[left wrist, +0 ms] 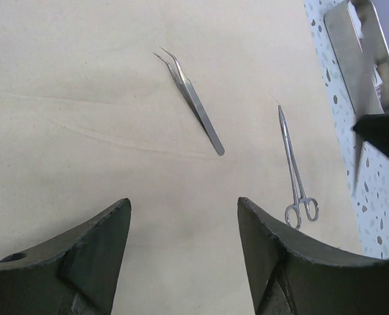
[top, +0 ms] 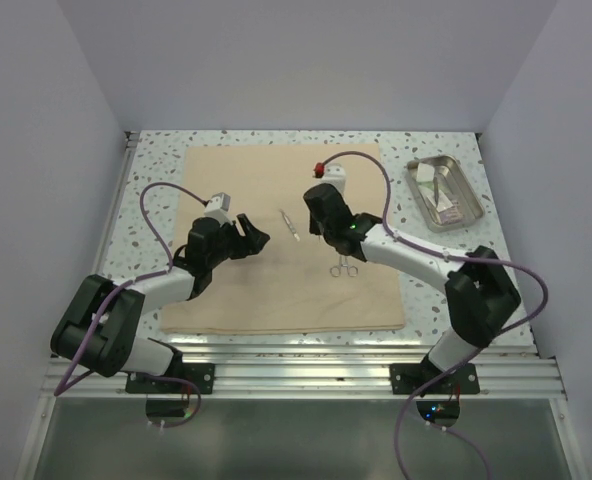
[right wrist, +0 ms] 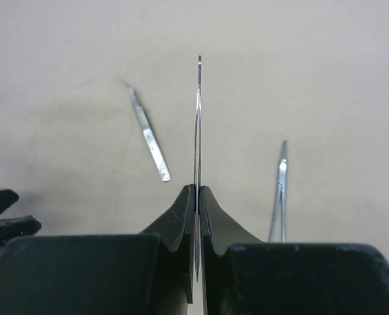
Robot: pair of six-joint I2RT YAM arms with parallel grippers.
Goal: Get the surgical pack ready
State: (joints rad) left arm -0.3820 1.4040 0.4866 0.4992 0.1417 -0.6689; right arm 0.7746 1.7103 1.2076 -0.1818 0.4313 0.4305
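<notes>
Tan cloth [top: 256, 290], the wrap of the surgical pack, lies spread flat across the middle of the top view. It is probably laid out this way so the contents can be set on it before folding.

The right gripper [right wrist: 199, 190] is pinched tight on a slim steel instrument [right wrist: 198, 118]. The instrument is seen edge-on and sticks forward past the fingertips, so its kind cannot be told. It hangs above the centre of the cloth, most likely so it can be put in the steel tray at the upper right. The left gripper [left wrist: 184, 203] has its fingers spread and holds nothing, hovering over the cloth at left of centre.

Count:
- One cloth.
- One steel tray [top: 412, 180], off the cloth at the upper right, with pale packets [top: 441, 190] inside that are too small to count.
- Three instruments: one pair of curved-tip tweezers [top: 290, 226] on the cloth, one pair of ring-handled forceps [top: 344, 266] lying apart from them towards the lower right, and the one being held.
</notes>
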